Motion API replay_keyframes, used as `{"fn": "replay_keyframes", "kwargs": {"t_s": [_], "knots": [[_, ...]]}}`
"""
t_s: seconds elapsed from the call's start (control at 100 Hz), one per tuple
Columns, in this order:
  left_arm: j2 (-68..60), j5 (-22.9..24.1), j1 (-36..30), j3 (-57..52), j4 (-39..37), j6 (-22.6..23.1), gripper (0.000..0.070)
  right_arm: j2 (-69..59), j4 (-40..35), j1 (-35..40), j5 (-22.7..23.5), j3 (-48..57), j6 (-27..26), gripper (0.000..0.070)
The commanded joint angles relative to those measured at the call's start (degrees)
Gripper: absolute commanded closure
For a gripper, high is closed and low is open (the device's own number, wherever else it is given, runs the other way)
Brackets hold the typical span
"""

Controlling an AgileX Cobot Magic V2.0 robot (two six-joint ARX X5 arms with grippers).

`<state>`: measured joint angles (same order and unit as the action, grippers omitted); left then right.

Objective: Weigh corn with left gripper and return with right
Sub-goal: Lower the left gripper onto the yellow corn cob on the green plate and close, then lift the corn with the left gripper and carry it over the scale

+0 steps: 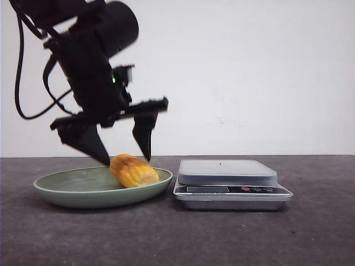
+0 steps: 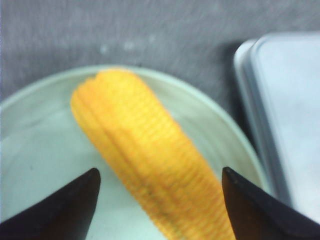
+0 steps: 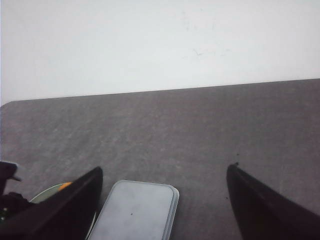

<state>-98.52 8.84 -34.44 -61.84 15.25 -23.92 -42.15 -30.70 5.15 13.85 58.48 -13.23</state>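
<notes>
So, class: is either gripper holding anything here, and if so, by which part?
Nothing is held. The left gripper hangs open over the corn, which lies in the plate; the right gripper is open too, with nothing between its jaws.

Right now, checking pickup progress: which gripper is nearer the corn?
Left. The left gripper hangs open straddling the corn; the right gripper sits far back, open.

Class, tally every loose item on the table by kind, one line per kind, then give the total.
Corn: 1
Plate: 1
Scale: 1
Total: 3
</notes>
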Motion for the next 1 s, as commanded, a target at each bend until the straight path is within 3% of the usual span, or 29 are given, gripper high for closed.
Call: {"fn": "replay_keyframes", "kwargs": {"t_s": [0.0, 0.17, 0.3, 0.39, 0.44, 0.6, 0.69, 0.88, 0.99], "knots": [[-1.8, 0.4, -0.7, -0.7, 0.4, -1.5, 0.0228, -0.3, 0.3, 0.1, 0.1, 1.2, 0.9, 0.0204], [-2.6, 1.3, -1.5, -0.7, 0.7, -1.7, 0.0247, 0.1, 0.1, 0.1, 0.1, 1.2, 1.5, 0.0204], [-2.5, 1.8, -1.7, -0.7, 1.4, -1.8, 0.0528, 0.1, 0.1, 0.1, 0.1, 1.2, 1.5, 0.0204], [-2.3, 1.8, -1.7, -0.7, 1.9, -1.1, 0.0616, 0.1, -0.1, 0.1, 0.1, 1.2, 1.5, 0.0204], [-2.0, 1.8, -1.7, -0.7, 2.1, -0.6, 0.0700, 0.0, -0.3, 0.1, 0.1, 1.2, 1.5, 0.0204], [2.3, 2.0, -1.9, -0.9, 2.8, -0.8, 0.0700, 0.0, -0.7, 0.1, 0.1, 1.2, 1.6, 0.0204], [5.7, 2.0, -2.5, -2.3, 3.4, 1.6, 0.0700, 0.0, -0.7, 0.1, 0.1, 1.2, 1.7, 0.0204], [8.2, -1.1, -5.9, -11.0, 8.6, 4.1, 0.0697, 0.0, -0.7, 0.1, -0.3, 1.2, 1.6, 0.0204], [7.0, -1.6, -9.3, -15.3, 6.9, 4.0, 0.0697, 0.0, -0.6, 0.1, -0.3, 1.2, 1.4, 0.0204]]}}
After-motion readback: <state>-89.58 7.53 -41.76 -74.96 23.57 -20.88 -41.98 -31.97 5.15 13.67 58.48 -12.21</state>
